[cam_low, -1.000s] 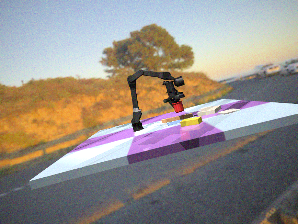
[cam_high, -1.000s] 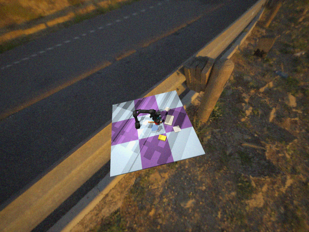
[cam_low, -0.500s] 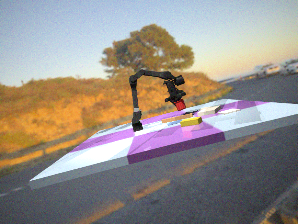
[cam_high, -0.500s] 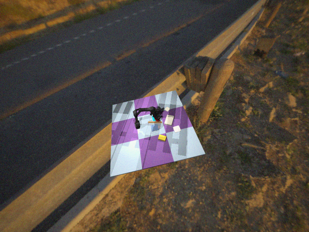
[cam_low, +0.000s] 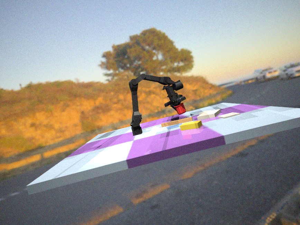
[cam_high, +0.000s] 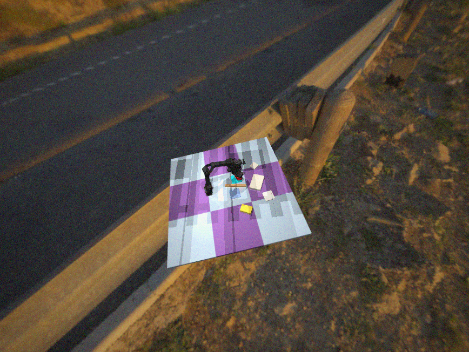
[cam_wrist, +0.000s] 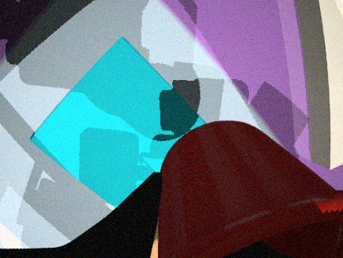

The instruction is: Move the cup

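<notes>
Aloft: gripper (cam_high: 238,175) (cam_low: 176,105) clamped on red cup (cam_high: 239,178) (cam_low: 180,108) (cam_wrist: 237,178) | wooden bar (cam_high: 235,185) (cam_low: 177,122) near | tabletop (cam_high: 239,242) (cam_low: 150,150) edges well apart (marbles hidden)

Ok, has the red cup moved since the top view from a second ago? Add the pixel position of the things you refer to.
Yes. In the top view, the red cup (cam_high: 239,178) (cam_low: 180,108) (cam_wrist: 221,178) overlapped the brown bar (cam_high: 235,185) (cam_low: 176,122) (cam_wrist: 155,248); now it shows clear of it, shifted toward the cyan pad (cam_high: 234,181) (cam_wrist: 107,154).
</notes>
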Controlling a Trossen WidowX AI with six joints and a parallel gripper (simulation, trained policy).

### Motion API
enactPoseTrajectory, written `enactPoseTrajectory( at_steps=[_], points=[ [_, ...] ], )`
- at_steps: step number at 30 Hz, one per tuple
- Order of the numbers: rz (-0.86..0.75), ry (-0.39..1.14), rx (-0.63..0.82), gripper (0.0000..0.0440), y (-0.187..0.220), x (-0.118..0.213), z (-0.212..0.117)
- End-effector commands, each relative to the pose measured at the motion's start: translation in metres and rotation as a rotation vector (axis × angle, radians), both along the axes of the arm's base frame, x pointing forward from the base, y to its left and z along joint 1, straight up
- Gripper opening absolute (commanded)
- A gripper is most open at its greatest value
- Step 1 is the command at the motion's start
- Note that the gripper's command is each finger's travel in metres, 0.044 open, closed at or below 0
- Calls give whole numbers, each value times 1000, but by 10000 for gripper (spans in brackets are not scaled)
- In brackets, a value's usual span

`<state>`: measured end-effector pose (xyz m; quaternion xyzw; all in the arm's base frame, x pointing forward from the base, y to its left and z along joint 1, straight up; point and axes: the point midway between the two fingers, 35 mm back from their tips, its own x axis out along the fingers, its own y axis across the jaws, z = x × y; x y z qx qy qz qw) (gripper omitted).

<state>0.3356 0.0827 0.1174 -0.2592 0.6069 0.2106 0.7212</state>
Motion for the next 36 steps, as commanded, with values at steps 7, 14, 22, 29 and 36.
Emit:
enactPoseTrajectory(
  at_steps=[7, 14, 22, 29, 36],
  points=[
    [16, -5, 5, 0, 30, -4, -15],
    [11, 4, -3, 0, 40, -10, -35],
    [-4, 5, -12, 28, 41, -15, -56],
    [-20, -25, 14, 72, 42, -11, -54],
    [-22, -70, 58, 93, 44, -8, -40]
  ],
)
